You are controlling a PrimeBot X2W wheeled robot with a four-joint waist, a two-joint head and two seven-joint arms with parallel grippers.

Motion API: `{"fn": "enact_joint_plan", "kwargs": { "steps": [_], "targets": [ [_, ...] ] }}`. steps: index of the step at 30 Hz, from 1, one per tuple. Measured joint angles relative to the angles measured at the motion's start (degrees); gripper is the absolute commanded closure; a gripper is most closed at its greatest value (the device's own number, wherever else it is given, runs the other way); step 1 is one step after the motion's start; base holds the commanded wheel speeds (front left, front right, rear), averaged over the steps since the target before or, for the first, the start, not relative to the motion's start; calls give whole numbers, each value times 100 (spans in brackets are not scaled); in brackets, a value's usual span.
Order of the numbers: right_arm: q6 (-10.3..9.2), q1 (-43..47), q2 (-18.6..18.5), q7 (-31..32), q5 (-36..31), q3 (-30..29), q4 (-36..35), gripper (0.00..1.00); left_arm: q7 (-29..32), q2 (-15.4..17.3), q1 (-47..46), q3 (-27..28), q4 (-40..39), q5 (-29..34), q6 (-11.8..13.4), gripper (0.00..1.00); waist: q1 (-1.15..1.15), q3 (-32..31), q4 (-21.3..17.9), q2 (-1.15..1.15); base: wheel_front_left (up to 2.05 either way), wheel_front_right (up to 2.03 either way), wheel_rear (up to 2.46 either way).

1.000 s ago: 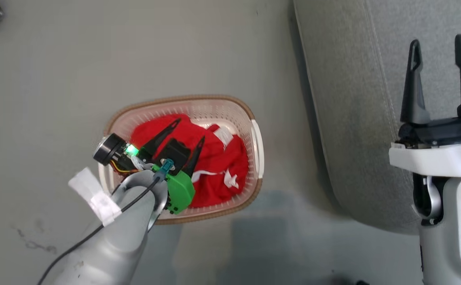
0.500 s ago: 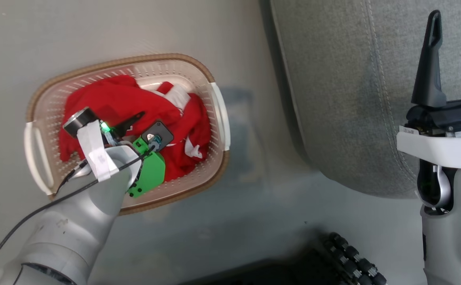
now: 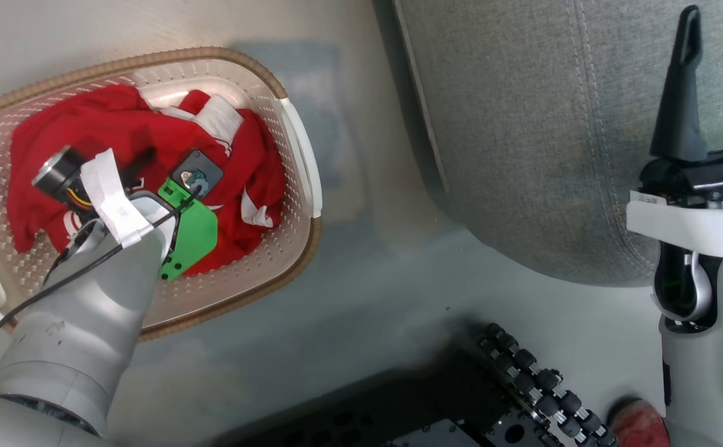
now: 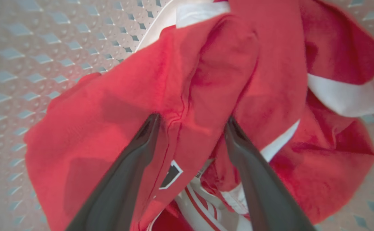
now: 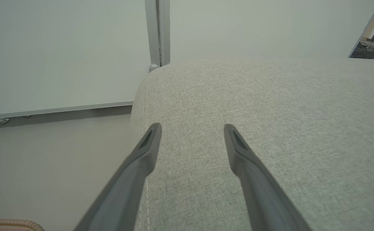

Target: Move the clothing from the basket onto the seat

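"Left wrist view, what did it give you at that moment?"

"I had the left gripper [image 4: 193, 118] spread wide and pinching nothing, with its two dark fingers pointing down into the clothing [image 4: 187, 73]. A raised red fold with a stitched seam lay right between the tips. Both tips looked to be touching the cloth, though I couldn't tell how deep they sat."

"And where was the clothing?"

"All of it was in the basket [image 3: 277, 211], heaped in a crumpled red pile with white trim showing. The basket stood on the floor [image 3: 367, 298] near the seat [image 3: 553, 124], and nothing red lay on the seat yet."

"How did you expect it to handle?"

"Soft, light and floppy, I judged. It would sag and trail from wherever I pinched it, and a thin pinch could slip out. I couldn't tell where one garment ended and the other began, so one might drag the other up with it. That bunched fold between the fingers seemed the place to take hold, since it was thick enough to bite on and near the top of the heap."

"The other arm?"

"My right gripper [image 5: 192, 126] was parted too, empty, held over the seat and well apart from the basket."
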Motion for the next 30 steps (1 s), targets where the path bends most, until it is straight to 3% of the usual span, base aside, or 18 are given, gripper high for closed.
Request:
{"fn": "enact_joint_plan", "kwargs": {
  "steps": [4, 6, 12, 20, 30],
  "targets": [
    [0, -69, -3, 0, 12, 75, -13, 0, -87, 16, -124, 15, 0, -16, 291, 0, 0, 165, -32, 0, 0, 0, 0],
    [0, -74, -3, 1, -66, 157, -15, 0, -282, 23, -161, 27, 2, -44, 404, 100, 0, 228, -41, 0, 0, 0, 0],
    [0, -77, -1, 1, -258, 240, 8, 0, -722, -56, -232, 101, 4, -232, 475, 100, 0, 207, 27, 0, 0, 0, 0],
    [0, -65, 0, 1, -490, 258, 157, 0, -1194, -313, 131, 339, -256, -680, 360, 100, 0, -246, 208, 0, 0, 0, 0],
    [0, 440, 8, 0, -804, 432, 577, 0, -1218, -323, 1616, 880, -1994, -1293, 319, 100, -1, -1365, 540, 0, 0, 0, 0]
  ]
}}
